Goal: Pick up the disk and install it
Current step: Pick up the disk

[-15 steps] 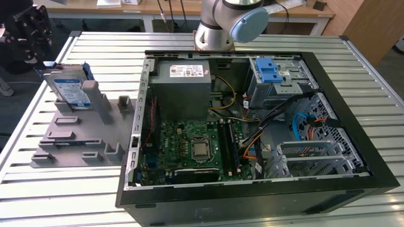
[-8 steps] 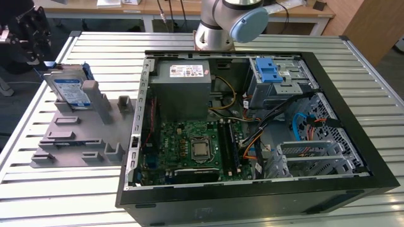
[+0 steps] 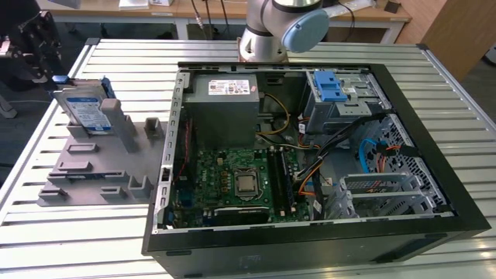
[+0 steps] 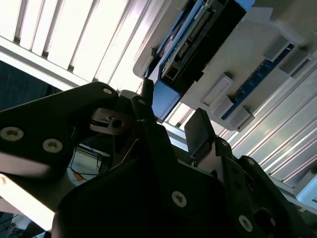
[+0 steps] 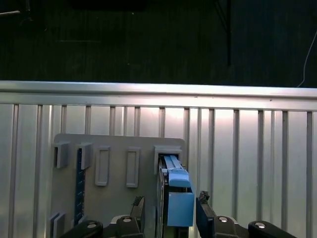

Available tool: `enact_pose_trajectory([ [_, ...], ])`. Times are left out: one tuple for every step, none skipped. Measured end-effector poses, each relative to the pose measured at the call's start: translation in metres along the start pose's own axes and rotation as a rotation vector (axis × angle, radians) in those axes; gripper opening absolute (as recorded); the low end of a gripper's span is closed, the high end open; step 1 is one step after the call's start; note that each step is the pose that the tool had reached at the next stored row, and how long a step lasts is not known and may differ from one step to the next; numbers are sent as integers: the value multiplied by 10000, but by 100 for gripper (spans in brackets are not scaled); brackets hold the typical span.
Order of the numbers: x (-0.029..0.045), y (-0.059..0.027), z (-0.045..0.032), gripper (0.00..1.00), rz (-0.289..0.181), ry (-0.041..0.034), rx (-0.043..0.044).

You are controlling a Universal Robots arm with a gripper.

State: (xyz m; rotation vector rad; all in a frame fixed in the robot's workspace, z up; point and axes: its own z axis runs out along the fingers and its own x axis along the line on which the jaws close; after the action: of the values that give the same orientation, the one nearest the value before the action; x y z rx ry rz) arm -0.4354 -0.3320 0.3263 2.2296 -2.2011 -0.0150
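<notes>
**Item:** disk (image 3: 83, 110), silver-grey with blue side rails. It carries a blue-and-white label whose print is too small to make out.

**Location:** upper left of the exterior view. It stands on edge in a slot of the grey fixture (image 3: 93, 174) on the bench (image 3: 78, 244), well apart from the open computer case (image 3: 310, 244).

**Hand** (image 5: 171, 204)**:** open. The fingers (image 5: 204, 215) flank the disk's thin upper end, one on each face. The disk lies straight ahead of the hand, its edge running between them. Not yet lifted.

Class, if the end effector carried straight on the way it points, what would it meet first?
Most likely the disk, standing in the grey holder: its blue end sits between the open fingers of the end effector. Depth is unclear.
</notes>
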Motion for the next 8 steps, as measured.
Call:
enact_pose_trajectory([
  [-4,0,7,53,0,1,18],
  [-7,0,16,53,0,0,37],
  [-11,-1,24,53,0,-1,51],
  [-15,-1,30,53,0,-2,55],
  [-16,-1,35,53,-1,-3,56],
  [-16,-1,39,53,-1,-5,56],
  [-17,-1,44,53,-2,-7,56],
  [-19,-1,48,53,0,-9,55],
])
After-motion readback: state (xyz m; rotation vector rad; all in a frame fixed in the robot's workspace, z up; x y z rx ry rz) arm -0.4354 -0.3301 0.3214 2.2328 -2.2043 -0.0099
